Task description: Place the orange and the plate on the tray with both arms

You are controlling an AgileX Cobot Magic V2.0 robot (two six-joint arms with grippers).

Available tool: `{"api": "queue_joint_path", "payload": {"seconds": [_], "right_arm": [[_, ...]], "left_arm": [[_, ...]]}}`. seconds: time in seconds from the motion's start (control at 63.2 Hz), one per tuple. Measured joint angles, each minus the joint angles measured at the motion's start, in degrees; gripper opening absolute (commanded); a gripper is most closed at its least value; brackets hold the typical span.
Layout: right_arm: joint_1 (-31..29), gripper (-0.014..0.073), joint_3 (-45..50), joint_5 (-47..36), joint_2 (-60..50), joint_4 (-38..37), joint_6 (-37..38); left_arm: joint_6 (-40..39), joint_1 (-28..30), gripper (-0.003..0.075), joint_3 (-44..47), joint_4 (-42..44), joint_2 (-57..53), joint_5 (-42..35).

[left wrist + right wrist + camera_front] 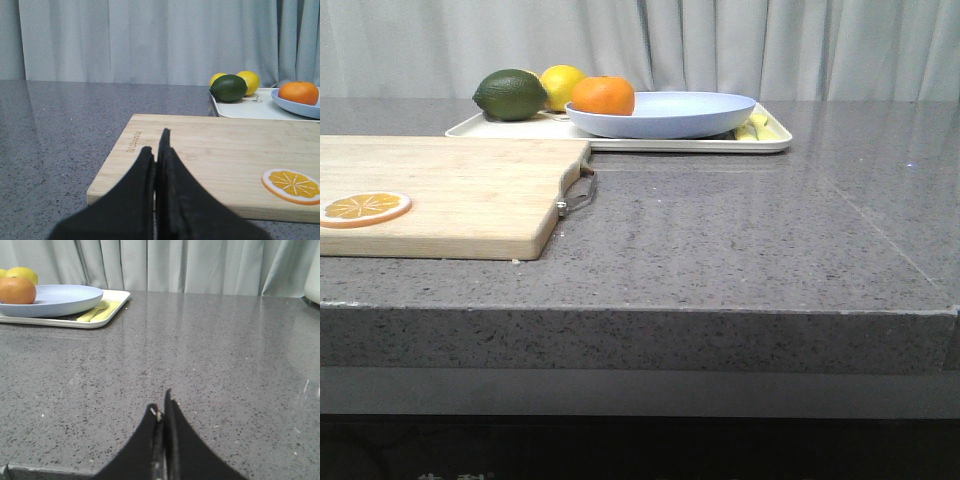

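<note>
The orange [603, 96] sits on the left part of the pale blue plate [670, 115], and the plate rests on the cream-white tray [765, 143] at the back of the table. The left wrist view shows the orange [298, 92], plate [295, 106] and tray [240, 107] far off; the right wrist view shows the orange [17, 290], plate [60, 297] and tray [107, 317] too. My left gripper [157, 150] is shut and empty over the near edge of the cutting board. My right gripper [161, 407] is shut and empty over bare table near the front edge. Neither shows in the front view.
A light wooden cutting board [450, 190] with a metal handle [578, 192] lies at the left, with a flat orange slice [364, 208] on it. A dark green fruit [510, 94] and a yellow lemon [561, 86] sit on the tray. Yellow cutlery [97, 311] lies beside the plate.
</note>
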Motion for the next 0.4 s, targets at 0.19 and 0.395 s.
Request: {"api": "queue_joint_path", "payload": {"seconds": [0.19, 0.395], "right_arm": [[-0.5, -0.007, 0.0, 0.0, 0.0, 0.0, 0.0], [-0.5, -0.007, 0.0, 0.0, 0.0, 0.0, 0.0]], "left_arm": [[0.0, 0.0, -0.0018, 0.0, 0.0, 0.0, 0.0], [0.0, 0.0, -0.0018, 0.0, 0.0, 0.0, 0.0]]}}
